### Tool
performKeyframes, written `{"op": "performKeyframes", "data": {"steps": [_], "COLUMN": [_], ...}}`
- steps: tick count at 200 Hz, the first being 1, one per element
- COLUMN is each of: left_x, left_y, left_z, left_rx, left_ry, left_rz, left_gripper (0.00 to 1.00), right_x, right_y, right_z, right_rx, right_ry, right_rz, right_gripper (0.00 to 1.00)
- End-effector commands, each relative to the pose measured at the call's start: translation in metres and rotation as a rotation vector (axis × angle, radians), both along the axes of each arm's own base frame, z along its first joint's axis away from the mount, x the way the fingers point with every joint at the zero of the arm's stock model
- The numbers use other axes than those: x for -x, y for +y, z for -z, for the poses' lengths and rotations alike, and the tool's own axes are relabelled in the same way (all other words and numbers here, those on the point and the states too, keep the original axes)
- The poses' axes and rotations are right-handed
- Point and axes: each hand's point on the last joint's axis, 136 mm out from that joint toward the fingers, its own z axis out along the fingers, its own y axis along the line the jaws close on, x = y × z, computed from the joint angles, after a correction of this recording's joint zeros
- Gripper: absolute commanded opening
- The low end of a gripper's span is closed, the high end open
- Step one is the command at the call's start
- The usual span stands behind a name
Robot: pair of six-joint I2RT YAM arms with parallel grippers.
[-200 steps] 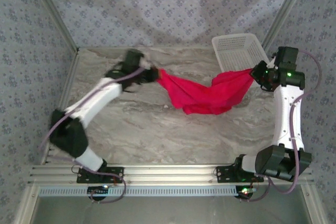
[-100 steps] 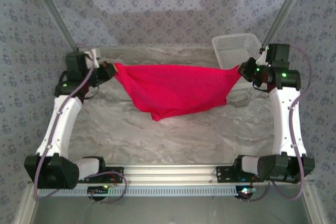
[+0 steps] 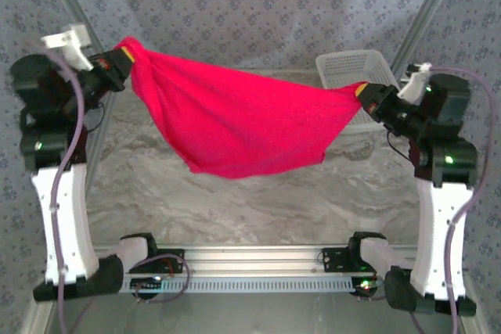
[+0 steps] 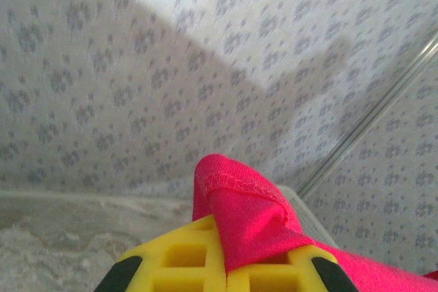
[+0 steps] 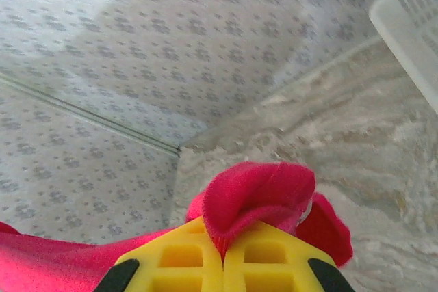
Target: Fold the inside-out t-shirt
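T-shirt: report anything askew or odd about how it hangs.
The t-shirt hangs skewed. The left claw pinches a bunched corner further up the top view than the right claw does, so the stretched top edge slopes down to the right. No tear is visible.

- A bunched fold of the red t-shirt (image 5: 256, 193) is clamped in the closed yellow jaws of the right gripper (image 5: 223, 254).
- A white mesh basket (image 5: 414, 25) is seen upper right, over the marbled table (image 5: 369, 135).
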Motion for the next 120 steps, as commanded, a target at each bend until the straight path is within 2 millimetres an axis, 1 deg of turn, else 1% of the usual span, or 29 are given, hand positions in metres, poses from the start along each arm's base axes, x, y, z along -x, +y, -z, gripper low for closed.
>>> {"op": "performKeyframes", "data": {"steps": [1,3,14,23,31,38,44,48,53,61,65,70,75,83,91,101,110,120], "left_x": [-0.075,-0.081,-0.106,-0.125,-0.139,-0.151,-0.159,-0.163,-0.166,-0.167,-0.164,-0.161,-0.156,-0.144,-0.129,-0.106,-0.082,-0.053], "left_y": [-0.007,-0.008,-0.016,-0.021,-0.021,-0.021,-0.02,-0.018,-0.015,-0.01,-0.009,-0.008,-0.008,-0.008,-0.012,-0.024,-0.039,-0.056], "left_z": [0.12,0.131,0.185,0.225,0.255,0.274,0.284,0.289,0.293,0.296,0.296,0.294,0.292,0.291,0.29,0.294,0.298,0.311], "left_rx": [0.011,0.01,-0.007,-0.026,-0.05,-0.07,-0.09,-0.107,-0.132,-0.169,-0.182,-0.196,-0.212,-0.245,-0.272,-0.287,-0.296,-0.318], "left_ry": [0.296,0.32,0.446,0.541,0.618,0.659,0.679,0.691,0.701,0.716,0.723,0.724,0.727,0.734,0.739,0.748,0.745,0.76], "left_rz": [0.039,0.042,0.058,0.063,0.045,0.028,0.007,-0.011,-0.037,-0.078,-0.092,-0.105,-0.116,-0.13,-0.127,-0.1,-0.056,-0.004], "left_gripper": [0.02,0.02,0.02,0.04,0.08,0.16,0.24,0.31,0.4,0.48,0.5,0.51,0.52,0.52,0.52,0.5,0.5,0.5], "right_x": [-0.053,-0.056,-0.078,-0.095,-0.109,-0.121,-0.128,-0.132,-0.136,-0.139,-0.139,-0.137,-0.135,-0.129,-0.121,-0.11,-0.099,-0.089], "right_y": [-0.001,-0.001,0.004,0.011,0.015,0.021,0.026,0.029,0.032,0.035,0.036,0.036,0.035,0.033,0.03,0.027,0.026,0.024], "right_z": [0.065,0.069,0.108,0.137,0.161,0.179,0.192,0.199,0.208,0.216,0.22,0.224,0.228,0.233,0.239,0.248,0.259,0.271], "right_rx": [0.021,0.024,0.05,0.068,0.088,0.098,0.107,0.119,0.136,0.159,0.174,0.192,0.208,0.221,0.263,0.297,0.333,0.365], "right_ry": [0.141,0.148,0.236,0.295,0.352,0.394,0.427,0.447,0.473,0.501,0.519,0.534,0.548,0.568,0.566,0.576,0.592,0.609], "right_rz": [0.051,0.052,0.063,0.058,0.06,0.048,0.033,0.017,-0.004,-0.023,-0.033,-0.041,-0.047,-0.04,-0.059,-0.063,-0.073,-0.084], "right_gripper": [0.0,0.0,0.0,0.0,0.0,0.03,0.06,0.1,0.17,0.38,0.45,0.51,0.54,0.55,0.55,0.54,0.5,0.39]}}
